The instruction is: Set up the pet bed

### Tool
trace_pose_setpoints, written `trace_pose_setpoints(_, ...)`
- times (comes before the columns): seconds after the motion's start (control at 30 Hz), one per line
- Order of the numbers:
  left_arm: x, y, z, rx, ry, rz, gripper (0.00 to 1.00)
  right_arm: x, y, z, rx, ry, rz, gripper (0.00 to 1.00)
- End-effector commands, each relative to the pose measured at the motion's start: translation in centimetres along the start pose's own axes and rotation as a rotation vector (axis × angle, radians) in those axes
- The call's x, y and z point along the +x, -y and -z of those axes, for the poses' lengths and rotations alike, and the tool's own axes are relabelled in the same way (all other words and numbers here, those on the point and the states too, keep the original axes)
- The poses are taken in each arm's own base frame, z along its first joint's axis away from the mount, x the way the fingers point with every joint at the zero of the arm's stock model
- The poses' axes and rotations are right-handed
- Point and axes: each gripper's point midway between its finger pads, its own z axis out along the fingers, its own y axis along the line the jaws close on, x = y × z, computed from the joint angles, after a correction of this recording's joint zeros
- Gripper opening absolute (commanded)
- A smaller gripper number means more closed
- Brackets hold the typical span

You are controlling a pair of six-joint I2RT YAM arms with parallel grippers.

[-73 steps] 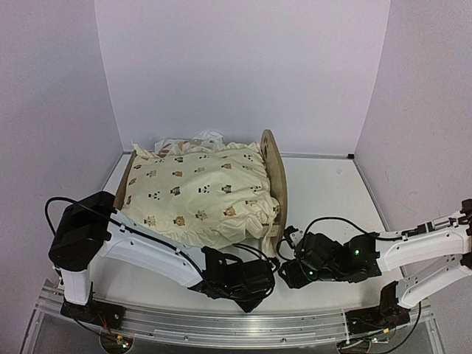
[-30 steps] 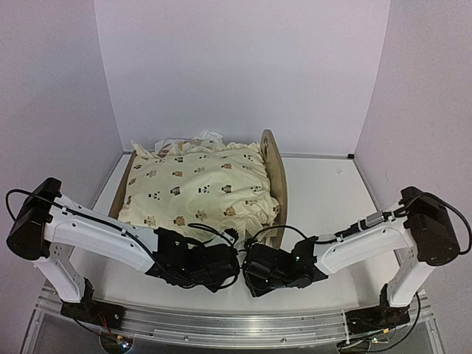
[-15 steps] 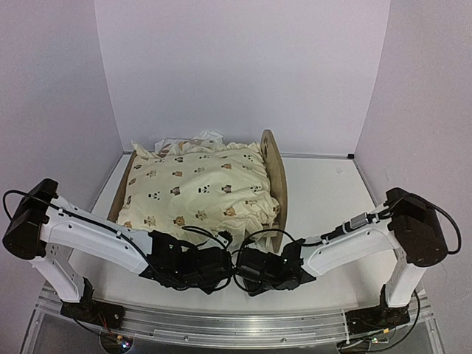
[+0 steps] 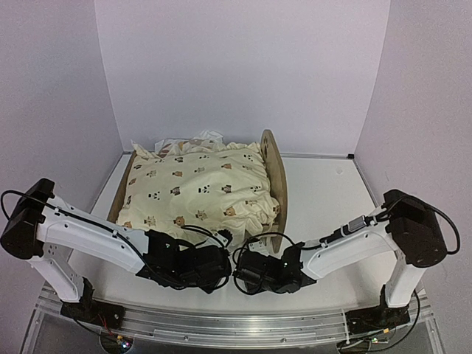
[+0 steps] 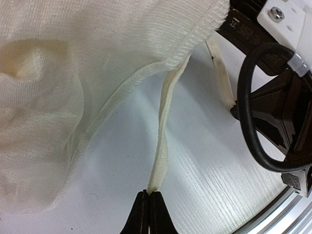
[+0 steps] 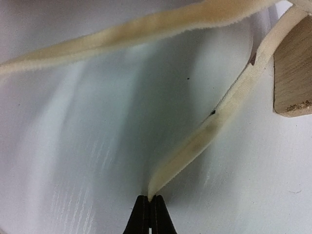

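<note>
The pet bed (image 4: pixel 274 175) sits at about 11 o'clock on the white table (image 4: pixel 324 199), just where it was 2.4 seconds ago. Its rounded end board stands upright on the 3 o'clock side, and the cream printed quilt (image 4: pixel 195 192) is heaped over it and spills off the 6 o'clock edge. Neither has shifted. The arms have: the two wrists, then spread apart toward 5 o'clock, have slid toward 9 o'clock. They now lie just beside each other in front of the bed's near corner, with the right arm stretched out long from its base. Over the last half second there is only a slight further creep toward 7 o'clock. In the left wrist view the left gripper (image 5: pixel 148 201) has its jaws pressed together on the loose end of a narrow cream tie (image 5: pixel 164 131). That tie runs toward 12 o'clock up to the quilt's hem. In the right wrist view the right gripper (image 6: pixel 149 204) is likewise clamped tight, pinching the end of a second strap (image 6: pixel 214 124). This strap leads toward 1 o'clock, past a plywood corner (image 6: pixel 292 73) of the bed frame. A third strap (image 6: pixel 146 24) crosses the top of that view.
</note>
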Motion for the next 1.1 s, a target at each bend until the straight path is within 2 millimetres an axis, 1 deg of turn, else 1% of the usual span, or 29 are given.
trace_pose_setpoints(0.0, -1.5, 1.1, 0.7, 0.075, 0.043, 0.025, 0.01, 4.3, 4.7, -0.5, 0.122, -0.119, 0.094, 0.0)
trace_pose_setpoints(0.07, -1.7, 2.3, 0.7, 0.128, 0.043, 0.022, 0.01, 3.3, 5.1, 0.7, 0.11, -0.079, 0.107, 0.0)
trace_pose_setpoints(0.17, -2.0, 4.6, 0.1, 0.203, 0.037, 0.006, 0.0, 1.7, 5.7, 3.0, 0.078, -0.026, 0.121, 0.0)
trace_pose_setpoints(0.33, -2.6, 8.4, -1.5, 0.304, 0.025, -0.026, 0.0, 0.5, 7.3, 6.4, 0.045, 0.016, 0.144, 0.0)
trace_pose_setpoints(0.43, -3.0, 9.9, -2.3, 0.332, 0.023, -0.035, 0.0, 0.2, 8.4, 8.1, 0.031, 0.036, 0.146, 0.0)
trace_pose_setpoints(0.5, -3.3, 10.9, -2.7, 0.353, 0.021, -0.038, 0.01, 0.0, 9.1, 8.9, 0.026, 0.049, 0.147, 0.0)
trace_pose_setpoints(0.6, -3.3, 12.0, -3.3, 0.379, 0.017, -0.042, 0.01, -0.2, 9.4, 9.8, 0.007, 0.063, 0.149, 0.0)
trace_pose_setpoints(0.73, -3.4, 13.0, -3.4, 0.425, 0.016, -0.034, 0.04, -0.2, 9.1, 10.3, -0.025, 0.054, 0.154, 0.0)
trace_pose_setpoints(0.8, -3.1, 13.2, -3.5, 0.436, 0.007, -0.031, 0.06, -0.2, 8.9, 10.5, -0.036, 0.053, 0.153, 0.0)
trace_pose_setpoints(0.9, -2.8, 13.2, -3.4, 0.445, -0.001, -0.026, 0.16, -0.3, 8.9, 10.7, -0.045, 0.055, 0.154, 0.0)
trace_pose_setpoints(1.0, -2.8, 12.9, -2.7, 0.455, 0.0, -0.021, 0.37, -0.4, 8.8, 10.8, -0.048, 0.058, 0.155, 0.0)
trace_pose_setpoints(1.03, -2.9, 12.8, -2.6, 0.453, 0.001, -0.02, 0.42, -0.5, 8.7, 10.8, -0.05, 0.056, 0.155, 0.0)
trace_pose_setpoints(1.07, -3.0, 12.6, -2.3, 0.452, 0.005, -0.019, 0.45, -0.5, 8.5, 10.8, -0.054, 0.054, 0.156, 0.0)
